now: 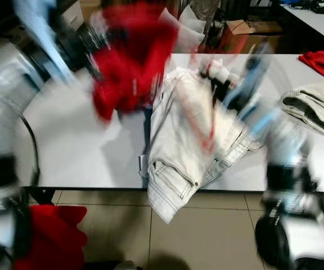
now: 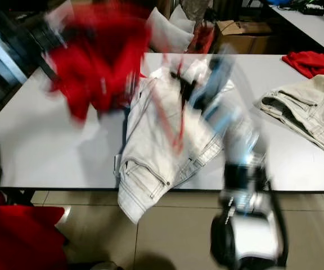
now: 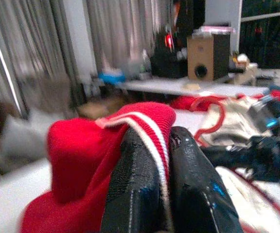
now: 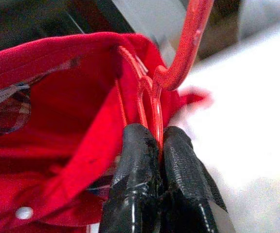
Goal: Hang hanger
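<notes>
No readable writing. Right gripper (image 4: 158, 141) clenched on red hanger (image 4: 186, 46); left gripper (image 3: 165, 160) pinching red garment (image 3: 86, 155).

Red wire hanger (image 4: 152, 104), hook (image 4: 186, 43) uppermost, threaded inside collar of red garment (image 4: 52, 121). Garment bunched, lifted above white surface (image 1: 77, 146); blurred in head views.

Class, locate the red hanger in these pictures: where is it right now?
In the right wrist view, the red hanger is pinched in the right gripper, its hook rising beside the red garment, above the white table.
</notes>
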Controlling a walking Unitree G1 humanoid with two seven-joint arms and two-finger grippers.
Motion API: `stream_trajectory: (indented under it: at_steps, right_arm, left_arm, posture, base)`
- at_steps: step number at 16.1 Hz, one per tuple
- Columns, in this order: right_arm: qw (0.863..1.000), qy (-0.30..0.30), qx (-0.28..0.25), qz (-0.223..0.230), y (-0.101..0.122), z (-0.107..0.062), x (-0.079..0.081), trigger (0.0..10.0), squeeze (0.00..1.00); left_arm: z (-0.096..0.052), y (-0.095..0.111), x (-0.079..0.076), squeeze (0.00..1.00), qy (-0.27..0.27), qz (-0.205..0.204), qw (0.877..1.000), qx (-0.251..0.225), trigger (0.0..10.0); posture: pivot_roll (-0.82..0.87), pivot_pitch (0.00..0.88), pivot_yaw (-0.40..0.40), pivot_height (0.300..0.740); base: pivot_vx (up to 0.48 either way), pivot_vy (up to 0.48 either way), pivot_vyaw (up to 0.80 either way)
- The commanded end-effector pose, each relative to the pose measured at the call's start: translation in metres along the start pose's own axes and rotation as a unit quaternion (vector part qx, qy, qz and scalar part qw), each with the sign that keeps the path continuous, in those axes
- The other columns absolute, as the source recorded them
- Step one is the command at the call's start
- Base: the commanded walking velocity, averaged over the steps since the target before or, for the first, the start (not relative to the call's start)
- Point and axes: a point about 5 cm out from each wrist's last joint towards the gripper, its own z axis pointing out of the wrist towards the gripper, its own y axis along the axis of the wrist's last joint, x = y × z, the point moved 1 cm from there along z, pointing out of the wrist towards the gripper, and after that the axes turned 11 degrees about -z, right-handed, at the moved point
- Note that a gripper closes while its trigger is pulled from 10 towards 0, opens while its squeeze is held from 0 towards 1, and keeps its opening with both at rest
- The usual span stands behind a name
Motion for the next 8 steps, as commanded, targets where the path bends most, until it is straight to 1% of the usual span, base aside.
stream_trajectory:
  at_steps: [1, 2, 4, 5, 6, 7, 8]
  right_arm:
    - [1.000, -0.001, 0.002, 0.004, 0.000, 0.000, 0.003, 10.0, 0.00]
    - [0.999, 0.005, 0.015, 0.034, -0.009, -0.003, 0.007, 10.0, 0.00]
    - [0.998, 0.014, 0.023, 0.059, -0.014, -0.005, 0.010, 10.0, 0.00]
    - [0.996, 0.020, 0.019, 0.085, -0.016, -0.004, 0.012, 10.0, 0.00]
    - [0.993, 0.019, -0.002, 0.118, -0.014, -0.002, 0.013, 10.0, 0.00]
    - [0.991, 0.014, -0.015, 0.135, -0.013, 0.000, 0.011, 10.0, 0.00]
    - [0.980, -0.015, -0.060, 0.188, -0.008, 0.007, 0.002, 10.0, 0.00]
  left_arm:
    - [0.006, 0.000, -0.012, 0.00, -0.013, 0.011, 1.000, 0.002, 0.0]
    - [0.012, -0.013, -0.023, 0.00, -0.028, 0.002, 0.999, 0.016, 0.0]
    - [0.016, -0.019, -0.030, 0.00, -0.041, -0.001, 0.999, 0.027, 0.0]
    - [0.016, -0.024, -0.033, 0.00, -0.047, 0.007, 0.998, 0.043, 0.0]
    - [0.016, -0.029, -0.035, 0.00, -0.051, 0.012, 0.997, 0.058, 0.0]
    - [0.015, -0.032, -0.036, 0.00, -0.052, 0.014, 0.996, 0.067, 0.0]
    - [0.010, -0.046, -0.036, 0.00, -0.056, 0.038, 0.991, 0.117, 0.0]
  posture:
    - [0.11, 0.000, 0.021, 0.740]
    - [0.10, 0.000, 0.024, 0.740]
    - [0.10, 0.000, 0.031, 0.740]
    - [0.10, 0.000, 0.034, 0.740]
    - [0.10, 0.000, 0.035, 0.740]
    - [0.10, 0.000, 0.035, 0.740]
    - [0.11, 0.000, 0.036, 0.740]
  base:
    - [0.000, 0.000, 0.00]
    - [0.000, 0.000, 0.00]
    - [0.000, 0.000, 0.00]
    - [0.000, 0.000, 0.00]
    - [0.000, 0.000, 0.00]
    - [0.000, 0.000, 0.00]
    - [0.000, 0.000, 0.00]
